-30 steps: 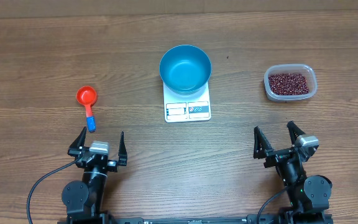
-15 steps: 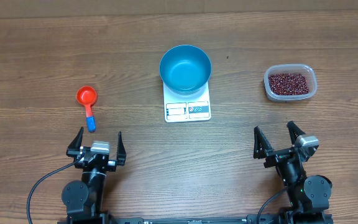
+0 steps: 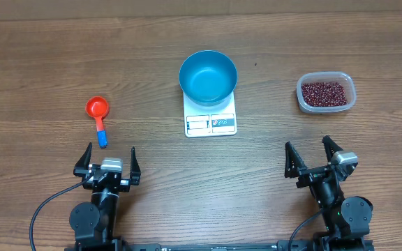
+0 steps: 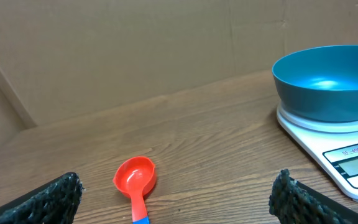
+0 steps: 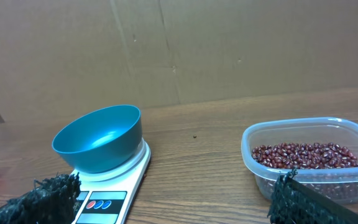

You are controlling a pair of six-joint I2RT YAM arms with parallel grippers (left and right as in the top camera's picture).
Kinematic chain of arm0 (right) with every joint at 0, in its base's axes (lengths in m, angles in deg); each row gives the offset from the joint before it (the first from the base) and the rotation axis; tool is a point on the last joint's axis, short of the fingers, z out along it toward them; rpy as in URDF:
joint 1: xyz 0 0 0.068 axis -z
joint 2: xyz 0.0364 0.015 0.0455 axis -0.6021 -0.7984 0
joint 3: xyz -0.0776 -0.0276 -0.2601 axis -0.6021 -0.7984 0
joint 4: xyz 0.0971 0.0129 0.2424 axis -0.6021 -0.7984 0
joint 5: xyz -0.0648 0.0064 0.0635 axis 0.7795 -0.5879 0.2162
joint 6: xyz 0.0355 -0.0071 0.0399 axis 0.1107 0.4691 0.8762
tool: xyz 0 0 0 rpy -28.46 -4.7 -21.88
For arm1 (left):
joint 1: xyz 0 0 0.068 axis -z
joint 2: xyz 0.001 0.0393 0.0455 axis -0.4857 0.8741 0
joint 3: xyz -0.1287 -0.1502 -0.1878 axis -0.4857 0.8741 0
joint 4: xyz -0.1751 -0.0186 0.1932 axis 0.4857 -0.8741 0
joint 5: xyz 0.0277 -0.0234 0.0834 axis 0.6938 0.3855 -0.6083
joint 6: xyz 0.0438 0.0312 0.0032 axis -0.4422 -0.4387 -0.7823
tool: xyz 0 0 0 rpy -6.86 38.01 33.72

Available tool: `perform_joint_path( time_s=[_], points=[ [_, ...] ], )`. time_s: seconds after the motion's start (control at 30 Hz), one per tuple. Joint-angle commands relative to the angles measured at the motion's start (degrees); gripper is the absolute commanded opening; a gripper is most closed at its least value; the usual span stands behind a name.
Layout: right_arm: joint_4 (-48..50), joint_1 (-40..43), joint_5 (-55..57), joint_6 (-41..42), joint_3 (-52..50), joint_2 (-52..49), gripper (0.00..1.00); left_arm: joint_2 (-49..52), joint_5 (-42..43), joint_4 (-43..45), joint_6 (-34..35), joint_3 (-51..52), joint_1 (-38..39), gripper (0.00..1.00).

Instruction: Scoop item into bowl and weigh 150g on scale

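The white scale [image 3: 211,123] sits mid-way across the wooden surface [image 3: 47,56], with the blue bowl [image 3: 208,77] resting on its platform and the display edge left uncovered. The dark red beans [image 3: 323,92] lie piled in a clear container [image 3: 326,109] to the right of the scale, well apart from it. A red scoop [image 3: 98,111] lies flat to the left of the scale. The left gripper [image 3: 110,150] is left of the scale on the robot's side, near the scoop's blue handle tip, released and grasping nothing. The right gripper [image 3: 308,144], right of the scale, is likewise spread wide and empty.
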Motion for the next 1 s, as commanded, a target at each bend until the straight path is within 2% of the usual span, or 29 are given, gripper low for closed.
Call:
perform_joint_path(
  time_s=[0.0, 0.23, 0.4, 0.6, 0.97],
  points=[
    [0.3, -0.3, 0.2, -0.2, -0.6, 0.6, 1.00, -0.6, 0.2, -0.1, 0.7, 0.2, 0.3, 1.00],
    [0.3, -0.3, 0.2, -0.2, -0.6, 0.6, 1.00, 1.9, 0.2, -0.1, 7.9, -1.6, 0.3, 1.00],
    [0.3, -0.3, 0.2, -0.2, -0.6, 0.6, 1.00, 8.9, 0.3, -0.9, 10.0, -8.0, 0.3, 1.00],
    [0.3, -0.3, 0.2, -0.2, -0.6, 0.6, 1.00, 25.2, 2.7, -7.1, 11.2, -23.1, 0.3, 1.00],
    [0.3, -0.3, 0.2, -0.2, -0.6, 0.6, 1.00, 63.2, 4.3, -31.8, 11.6, -60.5, -1.9, 1.00]
  ],
)
